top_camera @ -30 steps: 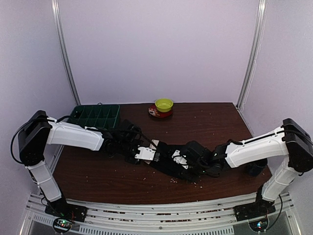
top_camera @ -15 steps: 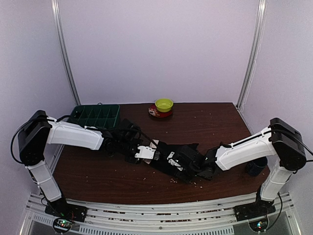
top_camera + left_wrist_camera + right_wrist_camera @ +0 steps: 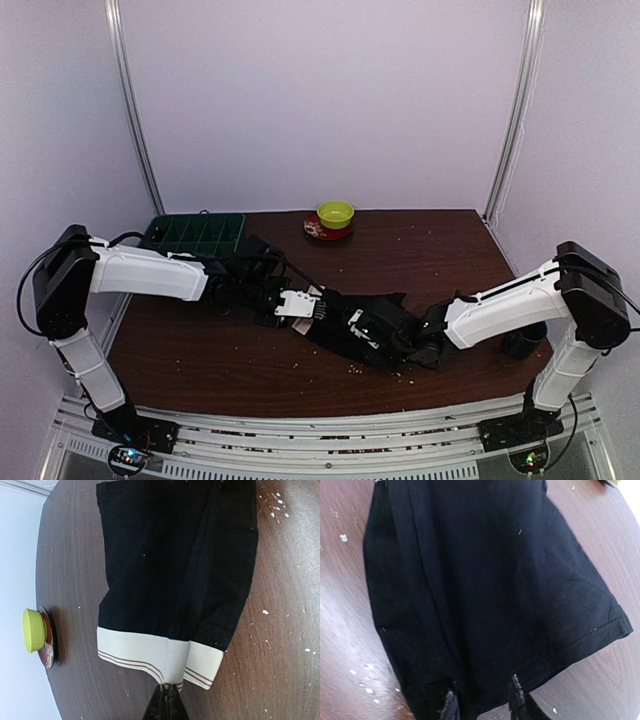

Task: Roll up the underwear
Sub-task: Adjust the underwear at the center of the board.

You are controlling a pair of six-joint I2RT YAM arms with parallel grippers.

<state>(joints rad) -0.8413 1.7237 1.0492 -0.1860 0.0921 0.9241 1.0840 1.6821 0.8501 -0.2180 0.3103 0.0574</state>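
Sitting at the far left of the desk (image 3: 200,360) is a green tray (image 3: 192,236) with little boxes inside it. Just in front of the tray, the left arm (image 3: 150,275) reaches in toward the middle of the desk. The left gripper (image 3: 167,692) has its jaws closed tight on the white band (image 3: 150,652) of the underwear (image 3: 338,325). The band has thin brown stripes, and the jaws pinch it at its edge, where two folded parts of the band meet.

The underwear lies flat in the middle of the desk, between the two arms. It is black, apart from that one white band at its left end. It is folded over along its length, so one black layer lies on top of another.

Far behind it, near the back edge of the desk, a yellow-green bowl (image 3: 335,212) sits on a small red plate (image 3: 320,232). Tiny white crumbs (image 3: 265,612) are scattered on the brown wood around the cloth.

At the right end of the underwear is the right gripper (image 3: 484,702). Its jaws stand a little apart, with the black hem (image 3: 580,642) lying between them. They are not pressed together. The right arm (image 3: 500,310) stretches in low from the right side. Just under it, near the right edge, sits a small dark thing (image 3: 520,345), too hidden to tell what it is.
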